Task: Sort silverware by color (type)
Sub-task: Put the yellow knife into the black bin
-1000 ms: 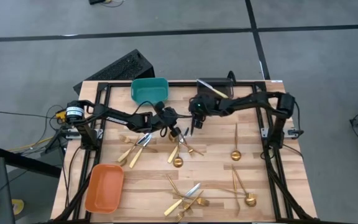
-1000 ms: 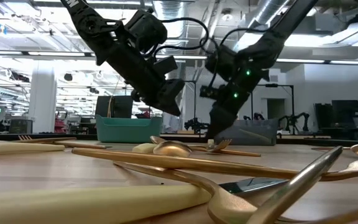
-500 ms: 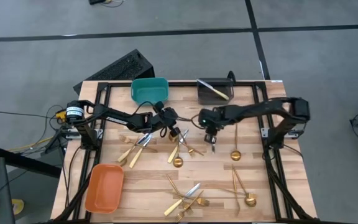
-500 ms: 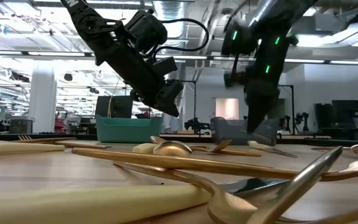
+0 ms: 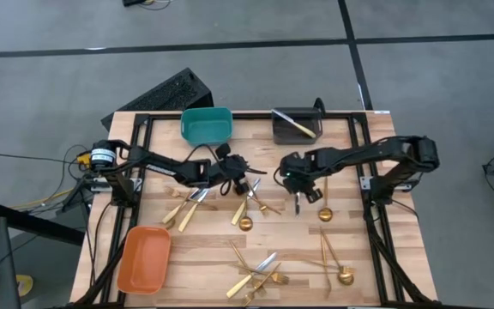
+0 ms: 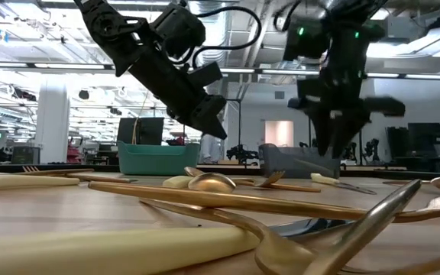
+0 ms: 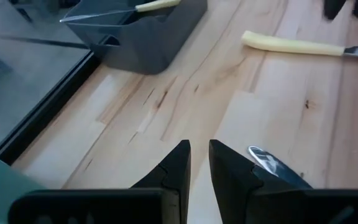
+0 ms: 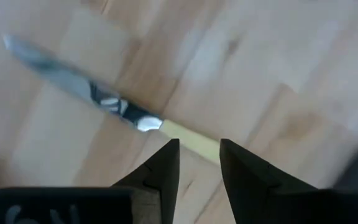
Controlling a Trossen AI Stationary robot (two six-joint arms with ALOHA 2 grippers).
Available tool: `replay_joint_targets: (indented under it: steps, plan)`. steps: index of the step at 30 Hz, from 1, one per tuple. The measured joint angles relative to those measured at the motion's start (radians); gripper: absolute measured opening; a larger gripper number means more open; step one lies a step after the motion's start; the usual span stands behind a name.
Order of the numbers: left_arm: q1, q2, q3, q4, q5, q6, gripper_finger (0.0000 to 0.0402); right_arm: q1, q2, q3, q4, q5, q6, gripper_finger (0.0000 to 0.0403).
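The silverware lies scattered on the wooden table: gold forks, knives and spoons in heaps (image 5: 187, 206) (image 5: 254, 202) (image 5: 256, 275), and single spoons (image 5: 324, 206) (image 5: 340, 270). My right gripper (image 5: 298, 204) (image 8: 199, 152) points down, open, just above a knife (image 8: 104, 99) with a silvery blade and a pale gold handle (image 7: 291, 45). Its fingers stand on either side of the handle without touching it. My left gripper (image 5: 252, 181) (image 7: 199, 155) hovers over the middle heap. Only a narrow gap shows between its fingers, with nothing in it. A silvery blade tip (image 7: 265, 160) lies beside it.
At the far edge stand a teal bin (image 5: 206, 125) and a grey bin (image 5: 296, 125) with one knife in it. An orange bin (image 5: 144, 257) sits at the near left. Black frame rails (image 5: 140, 154) (image 5: 369, 163) run along both sides of the table.
My right gripper has swung away from the left gripper, toward the table's right and near edges, and risen a little. It has tipped from slanting to pointing almost straight down and has rolled. It now stands over the knife.
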Motion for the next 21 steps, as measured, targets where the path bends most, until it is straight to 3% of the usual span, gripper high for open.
replay_joint_targets:
  steps: [4, 11, 16, 21]
  plan:
    - [-0.021, 0.000, 0.000, -0.001, -0.032, 0.038, 0.0049, 0.007, 0.073, 0.000, -0.012, 0.019, -0.153, 0.0161]
    - [-0.025, 0.000, 0.000, -0.015, -0.036, 0.055, 0.0049, 0.034, 0.181, 0.003, 0.005, 0.188, -0.341, 0.0180]
    - [-0.024, 0.000, 0.000, -0.053, -0.072, 0.055, 0.0049, 0.029, 0.229, 0.007, -0.001, 0.177, -0.298, 0.0167]
    - [-0.025, 0.000, 0.000, -0.097, -0.114, 0.031, 0.0049, -0.020, 0.211, 0.010, -0.022, 0.086, -0.088, 0.0105]
